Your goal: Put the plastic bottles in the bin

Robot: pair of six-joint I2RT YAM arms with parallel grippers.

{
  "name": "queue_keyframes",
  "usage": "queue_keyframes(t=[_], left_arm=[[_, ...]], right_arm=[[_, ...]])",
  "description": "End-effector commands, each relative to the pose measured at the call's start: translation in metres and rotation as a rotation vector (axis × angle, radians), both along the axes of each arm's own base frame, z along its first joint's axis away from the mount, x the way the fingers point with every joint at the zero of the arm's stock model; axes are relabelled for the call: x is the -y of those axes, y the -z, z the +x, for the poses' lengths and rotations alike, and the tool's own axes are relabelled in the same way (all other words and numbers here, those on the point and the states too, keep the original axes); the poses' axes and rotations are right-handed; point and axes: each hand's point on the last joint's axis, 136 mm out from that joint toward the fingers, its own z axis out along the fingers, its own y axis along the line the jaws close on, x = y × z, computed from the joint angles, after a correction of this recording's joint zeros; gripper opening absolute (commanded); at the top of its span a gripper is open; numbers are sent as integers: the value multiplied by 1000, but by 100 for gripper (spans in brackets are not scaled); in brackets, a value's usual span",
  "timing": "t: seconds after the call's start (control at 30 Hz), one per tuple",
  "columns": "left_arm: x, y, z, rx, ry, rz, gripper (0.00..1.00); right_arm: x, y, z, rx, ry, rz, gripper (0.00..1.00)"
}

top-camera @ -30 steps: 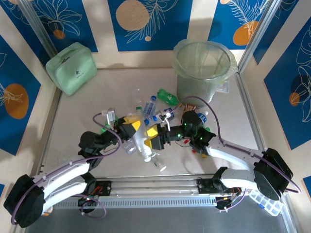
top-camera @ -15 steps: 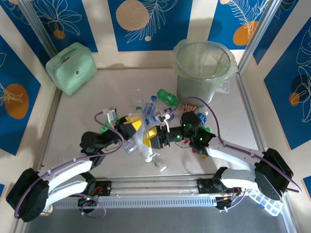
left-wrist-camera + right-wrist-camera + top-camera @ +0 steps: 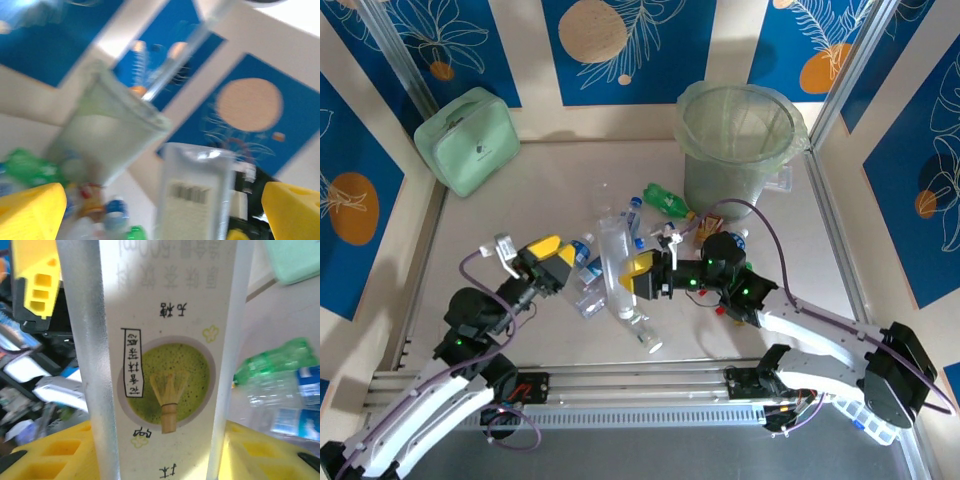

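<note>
You've got right gripper point(image 3: 636, 278) clamped on tall bottle point(image 3: 614, 258), left gripper point(image 3: 555, 255) spread, empty; bin point(image 3: 735, 160) upper right looks empty.

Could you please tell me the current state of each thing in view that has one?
left gripper: open, gripping nothing.
right gripper: shut on the tall clear bottle.
tall clear bottle: held at its side.
bin: upright, top open.
green bottle: lying on the table.
mint-green case: closed.
</note>
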Motion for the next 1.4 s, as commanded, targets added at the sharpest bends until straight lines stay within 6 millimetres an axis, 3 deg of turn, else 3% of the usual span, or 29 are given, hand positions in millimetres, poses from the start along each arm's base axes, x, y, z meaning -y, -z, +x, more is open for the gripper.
queue_keyframes(t=[0.0,0.17,0.27,0.37,0.53,0.7,0.87,0.97,1.1,1.23,1.37], left_arm=[[-42,90,19,-310,-263,323,99],[-46,114,23,-410,-291,445,98],[-46,120,25,-425,-294,484,98],[-40,129,23,-425,-258,452,98],[-28,134,20,-434,-195,413,98],[-20,135,17,-443,-150,383,98],[-11,132,14,-428,-98,364,98],[-9,131,14,-426,-87,356,98],[-9,132,13,-428,-85,352,98],[-9,132,13,-433,-85,348,98],[-10,132,13,-436,-89,346,98]], right_arm=[[15,21,27,56,182,-97,44],[27,35,54,99,343,-240,41],[37,24,67,135,450,-345,38],[55,0,83,179,592,-429,38],[100,-67,129,228,868,-532,39],[151,-120,203,180,1047,-549,39],[188,-139,269,138,1150,-607,39],[208,-134,303,75,1191,-677,39],[232,-96,334,-99,1197,-789,39],[235,-52,343,-267,1133,-861,39],[233,-9,338,-423,1057,-880,39]])
